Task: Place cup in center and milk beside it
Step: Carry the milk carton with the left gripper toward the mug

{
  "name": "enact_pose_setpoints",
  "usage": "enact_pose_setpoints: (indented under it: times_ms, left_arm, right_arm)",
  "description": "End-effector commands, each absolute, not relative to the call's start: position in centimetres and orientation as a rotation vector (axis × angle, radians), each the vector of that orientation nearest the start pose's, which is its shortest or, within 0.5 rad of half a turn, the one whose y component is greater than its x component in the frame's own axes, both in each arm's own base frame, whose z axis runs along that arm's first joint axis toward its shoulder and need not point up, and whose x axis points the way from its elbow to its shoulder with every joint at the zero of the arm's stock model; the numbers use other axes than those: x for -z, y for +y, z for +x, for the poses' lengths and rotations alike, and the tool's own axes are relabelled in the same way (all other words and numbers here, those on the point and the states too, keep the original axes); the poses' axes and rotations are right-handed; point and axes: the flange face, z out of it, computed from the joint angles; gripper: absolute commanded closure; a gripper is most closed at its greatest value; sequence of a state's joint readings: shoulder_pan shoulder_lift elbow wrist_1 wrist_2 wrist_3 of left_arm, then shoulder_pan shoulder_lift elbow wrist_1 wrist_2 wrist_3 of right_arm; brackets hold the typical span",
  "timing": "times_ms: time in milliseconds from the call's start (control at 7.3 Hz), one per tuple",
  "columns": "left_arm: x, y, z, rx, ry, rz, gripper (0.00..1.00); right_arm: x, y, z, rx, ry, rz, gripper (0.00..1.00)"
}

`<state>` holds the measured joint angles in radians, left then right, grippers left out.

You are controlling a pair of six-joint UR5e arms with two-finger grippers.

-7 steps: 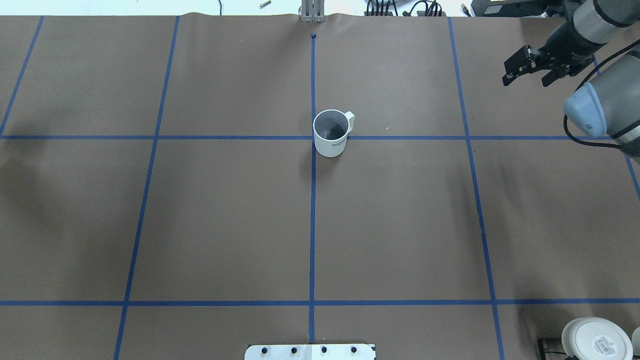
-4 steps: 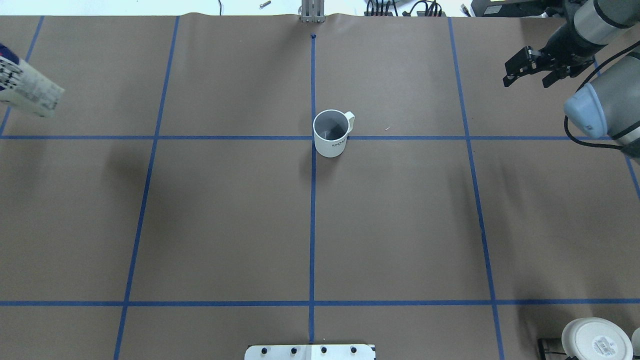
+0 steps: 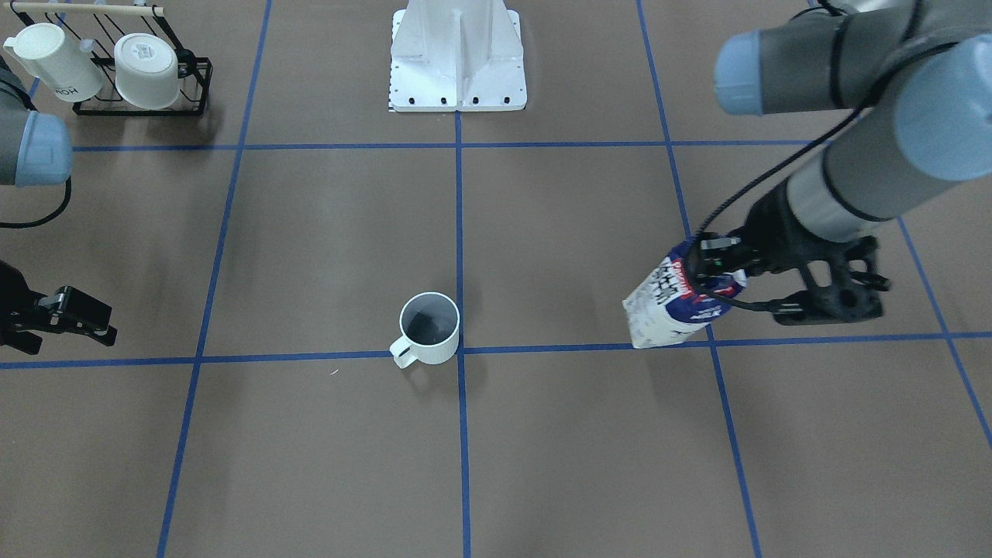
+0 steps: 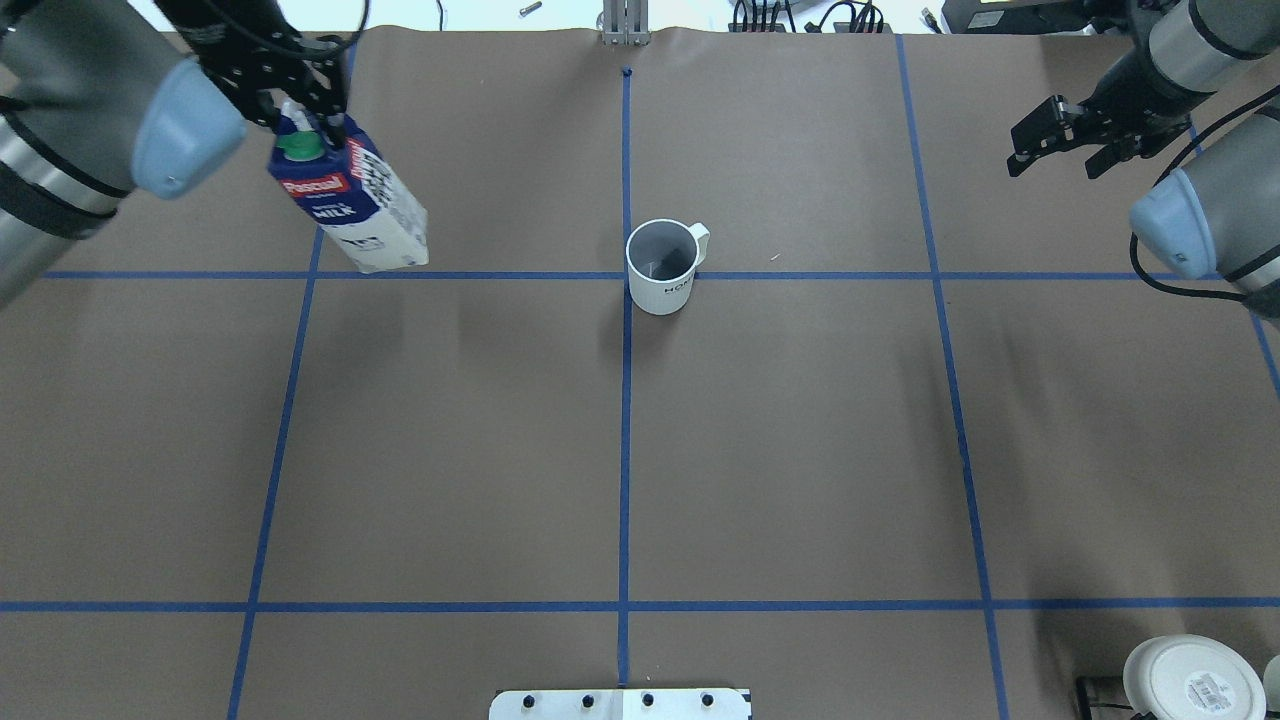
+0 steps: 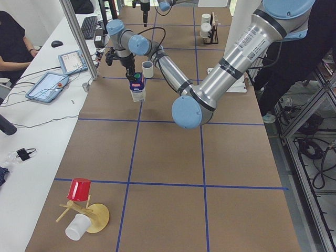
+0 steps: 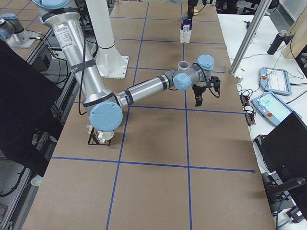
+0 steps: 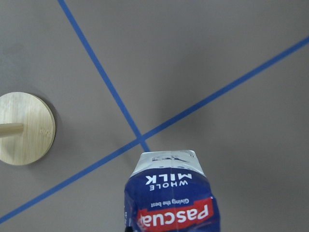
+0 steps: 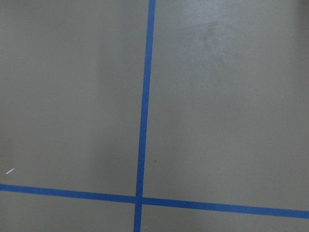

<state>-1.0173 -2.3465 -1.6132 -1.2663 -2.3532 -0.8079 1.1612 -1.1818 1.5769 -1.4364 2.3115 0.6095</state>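
Left claw (image 4: pixel 312 122) pinching tilted milk (image 4: pixel 352 205) by top; right claw (image 4: pixel 1052 160) spread, empty; we see cup (image 4: pixel 662 268) at center (image 3: pixel 463 350).

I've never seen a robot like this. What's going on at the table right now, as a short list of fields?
cup: upright, at the crossing of blue tape lines, handle pointing toward the right gripper
milk carton: tilted, held by its top, well apart from the cup
left gripper: shut on the milk carton
right gripper: open, holding nothing, off to the other side
left to do: milk carton not yet beside the cup
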Motion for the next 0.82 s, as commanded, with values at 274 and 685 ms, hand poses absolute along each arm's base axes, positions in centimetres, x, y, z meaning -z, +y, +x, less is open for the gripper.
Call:
enact_pose_setpoints:
  times_ms: [274,685]
  left_arm:
    - [-10.3,-59.4,45.7,0.122,0.889,-0.127,1.0]
    - [-10.7,-61.7,48.3,0.141,0.922,-0.112,1.0]
  right_arm:
    - [-42.3,-61.5,-19.6,0.009,-0.888,0.071,0.0]
    - [-42.3,-61.6,-19.5,0.008,-0.888,0.073,0.0]
